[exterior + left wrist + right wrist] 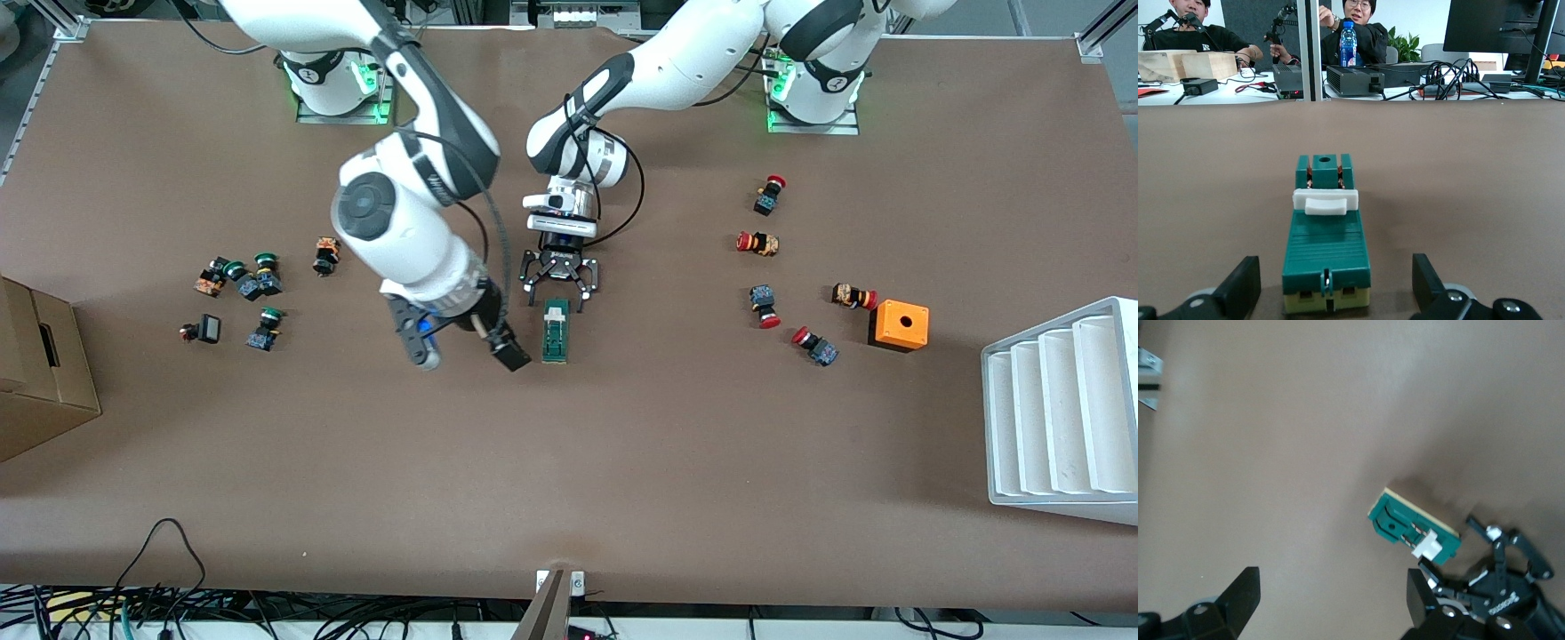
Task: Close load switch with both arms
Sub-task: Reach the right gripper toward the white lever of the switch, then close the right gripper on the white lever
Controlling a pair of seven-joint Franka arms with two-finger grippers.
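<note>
The load switch (556,331) is a dark-green block with a white tab, lying flat at the table's middle. My left gripper (559,283) is open and low at the switch's tab end, its fingers apart on either side of that end without touching it. In the left wrist view the switch (1327,247) lies between the open fingers (1238,287) of the gripper (1331,293). My right gripper (462,347) is open and empty over bare table beside the switch, toward the right arm's end. The right wrist view (1331,600) shows the switch (1413,532) and the left gripper (1498,587) farther off.
Several red-capped push buttons (758,243) and an orange box with a hole (899,324) lie toward the left arm's end, with a white slotted rack (1062,413) at the table edge. Green-capped buttons (258,276) and a cardboard box (36,364) lie toward the right arm's end.
</note>
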